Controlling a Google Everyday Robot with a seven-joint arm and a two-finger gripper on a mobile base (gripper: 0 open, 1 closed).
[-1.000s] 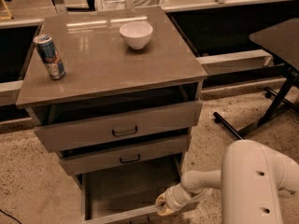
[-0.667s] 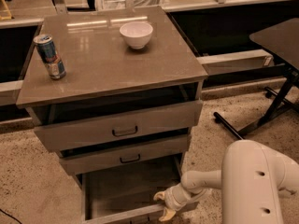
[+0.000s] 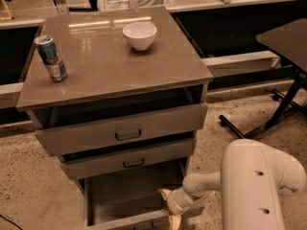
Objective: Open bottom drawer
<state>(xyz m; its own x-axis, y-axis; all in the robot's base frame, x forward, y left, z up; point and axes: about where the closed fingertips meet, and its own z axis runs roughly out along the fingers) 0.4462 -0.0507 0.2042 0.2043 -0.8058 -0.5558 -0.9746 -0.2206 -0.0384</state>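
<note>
**Little shifting in a second as pull nears its end**

Barely anything is moving since a second ago: the grey-brown wooden three-drawer cabinet [image 3: 115, 75] is standing as it was, and the white, rounded robot arm [image 3: 261, 186] is staying low at the right. It is stooping because the slim-fronted grey-brown bottom drawer [image 3: 124, 195] is sitting just above the floor. That drawer is lying well pulled out, its flat grey inside showing, so the task is looking all but done. The pale gripper [image 3: 171, 207] is resting at the drawer's front edge, where a pull acts; it is open, not clamped. On top, a white ceramic bowl [image 3: 139, 35] and a blue-and-silver drink can [image 3: 51, 58] are sitting well apart.
</note>
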